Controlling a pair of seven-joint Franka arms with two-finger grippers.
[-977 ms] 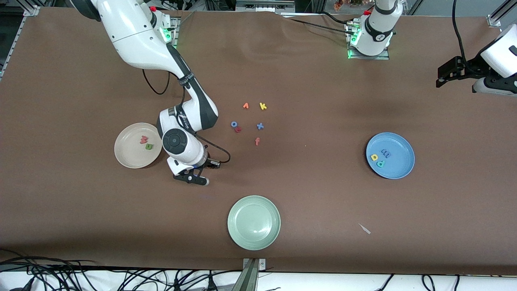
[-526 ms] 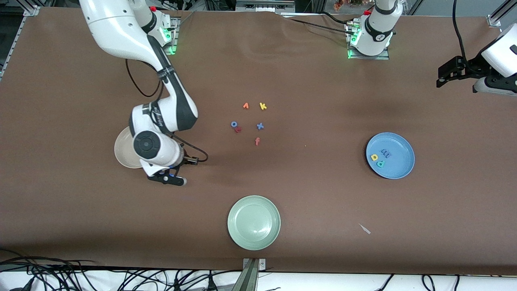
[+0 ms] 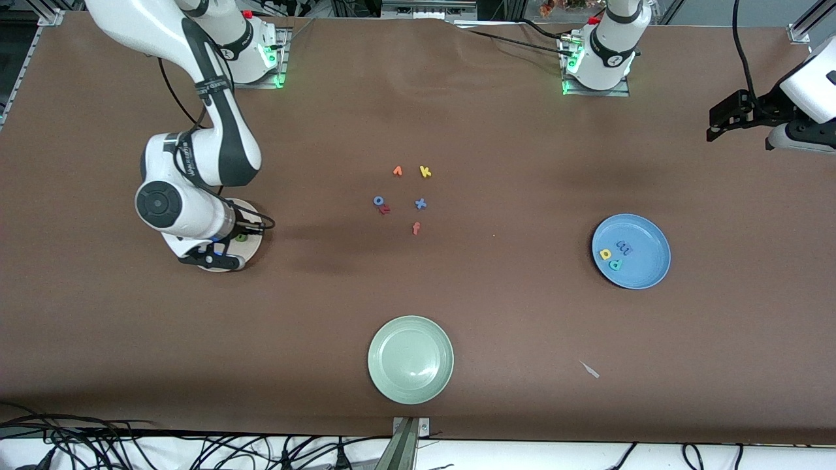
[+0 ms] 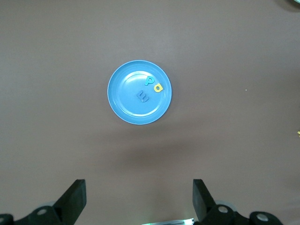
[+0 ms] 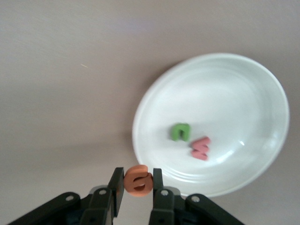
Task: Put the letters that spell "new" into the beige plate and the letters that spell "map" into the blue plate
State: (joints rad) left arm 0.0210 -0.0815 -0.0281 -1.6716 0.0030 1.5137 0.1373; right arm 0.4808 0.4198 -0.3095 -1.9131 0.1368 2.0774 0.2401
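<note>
Right wrist view: orange e [image 5: 138,181] pinched in right gripper [image 5: 137,187] over beige plate [image 5: 262,93] rim, which it reached since prev frame; green n [image 5: 180,131], salmon w [image 5: 201,147] inside. Left gripper [image 4: 137,199] fingers apart, waits above blue plate [image 4: 123,101] w/ m, a, p.

Green n [image 5: 180,131] and salmon w [image 5: 200,148] lie in the beige plate [image 5: 262,84]; m, a, p in the blue plate [image 3: 646,274].
</note>
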